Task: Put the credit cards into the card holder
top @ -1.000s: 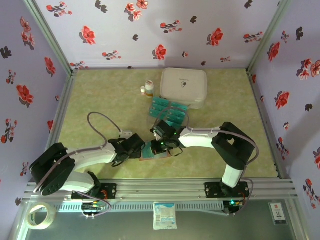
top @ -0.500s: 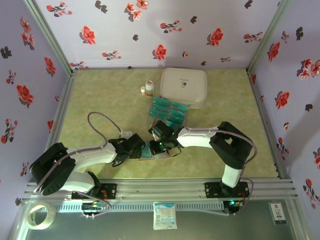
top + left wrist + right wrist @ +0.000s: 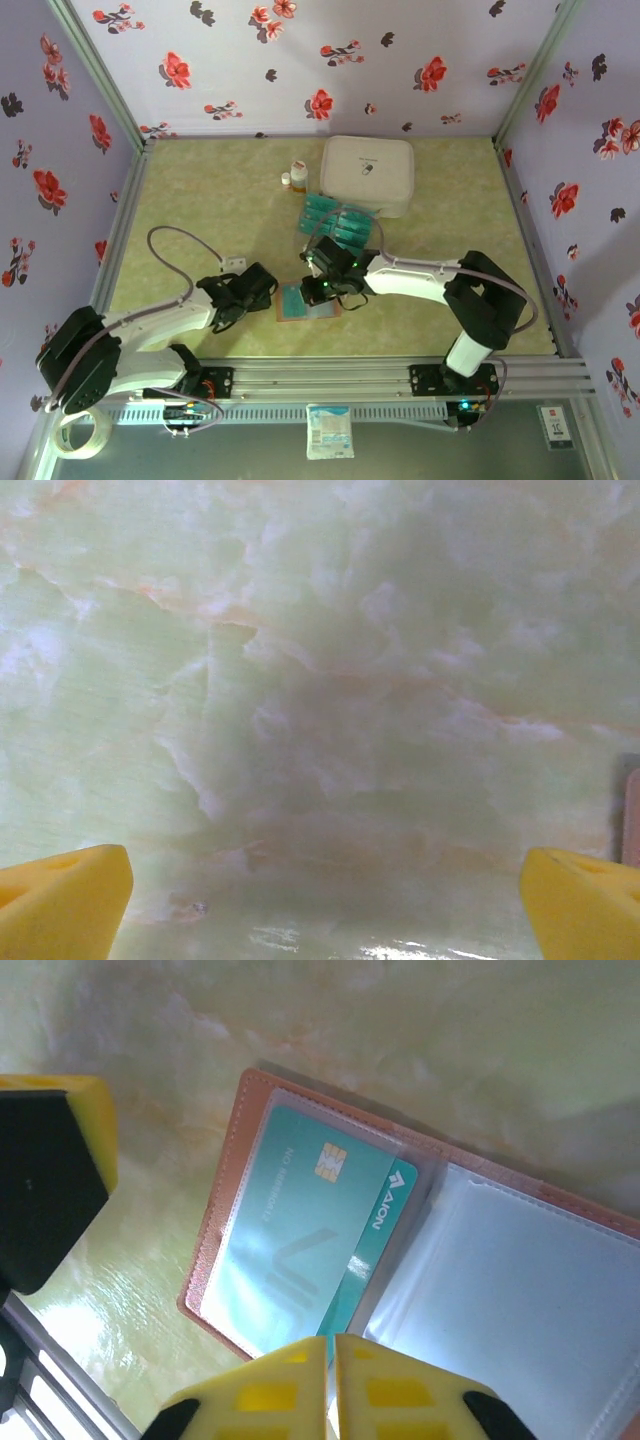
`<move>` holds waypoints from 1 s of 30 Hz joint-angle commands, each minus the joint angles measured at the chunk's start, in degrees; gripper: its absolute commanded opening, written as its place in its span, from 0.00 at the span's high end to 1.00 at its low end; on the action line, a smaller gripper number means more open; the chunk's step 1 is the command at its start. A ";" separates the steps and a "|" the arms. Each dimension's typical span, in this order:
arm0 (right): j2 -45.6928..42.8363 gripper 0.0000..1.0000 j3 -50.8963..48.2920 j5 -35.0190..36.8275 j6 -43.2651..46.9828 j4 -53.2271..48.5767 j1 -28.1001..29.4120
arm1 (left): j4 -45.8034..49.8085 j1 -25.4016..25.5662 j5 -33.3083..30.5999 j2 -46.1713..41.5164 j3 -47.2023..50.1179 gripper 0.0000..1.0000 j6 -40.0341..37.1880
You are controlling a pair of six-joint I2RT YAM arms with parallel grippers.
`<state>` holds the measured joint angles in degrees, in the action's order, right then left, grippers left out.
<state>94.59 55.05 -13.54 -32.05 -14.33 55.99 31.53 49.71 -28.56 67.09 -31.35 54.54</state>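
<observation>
The card holder [image 3: 300,305] lies open on the table near the front, its brown rim [image 3: 228,1175] and clear sleeves facing up. One teal credit card [image 3: 300,1225] sits in the left sleeve, and a strip of it sticks out toward the fold. My right gripper [image 3: 331,1375] hovers over the holder's near edge, its yellow fingertips [image 3: 280,1385] together but for a hairline slit, right at the card's lower corner. It also appears from above as my right gripper [image 3: 322,288]. More credit cards [image 3: 338,222] lie in a clear tray. Left of the holder, my left gripper [image 3: 268,294] [image 3: 325,910] stands wide open over bare table.
A large white zipped case [image 3: 367,175] sits at the back, with two small bottles [image 3: 295,177] to its left. Patterned walls close in three sides. A metal rail [image 3: 330,380] runs along the front edge.
My left arm has pulled back to the left, away from the card holder, which now lies uncovered. My right gripper stays over the holder.
</observation>
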 commanded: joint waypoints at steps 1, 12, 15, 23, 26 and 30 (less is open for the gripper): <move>-2.76 0.85 0.04 2.25 0.75 -2.05 -0.99 | 2.32 -0.41 -2.40 -2.65 0.77 0.00 -0.28; -8.45 0.61 -7.21 2.39 -2.24 0.61 -4.41 | 1.48 -0.39 -1.85 -5.24 -0.01 0.00 -3.33; -8.72 0.60 -8.91 1.49 -3.52 2.38 -4.83 | 0.83 -0.41 -1.33 -3.94 -0.40 0.00 -3.74; -5.91 0.60 -10.55 -0.85 -5.22 6.23 -4.87 | -0.66 -0.32 -0.75 -1.78 -1.12 0.00 -4.43; -4.94 0.60 -10.40 -2.11 -5.78 7.82 -4.87 | -0.94 -0.23 -0.64 -1.37 -1.08 0.00 -4.44; -3.72 0.62 -9.62 -4.38 -6.01 9.61 -4.92 | -1.27 -0.23 -0.54 -0.91 -0.85 0.00 -4.44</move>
<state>89.73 45.15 -15.57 -36.77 -7.16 51.46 30.48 49.69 -28.47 65.52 -31.14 50.83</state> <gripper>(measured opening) 0.387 0.997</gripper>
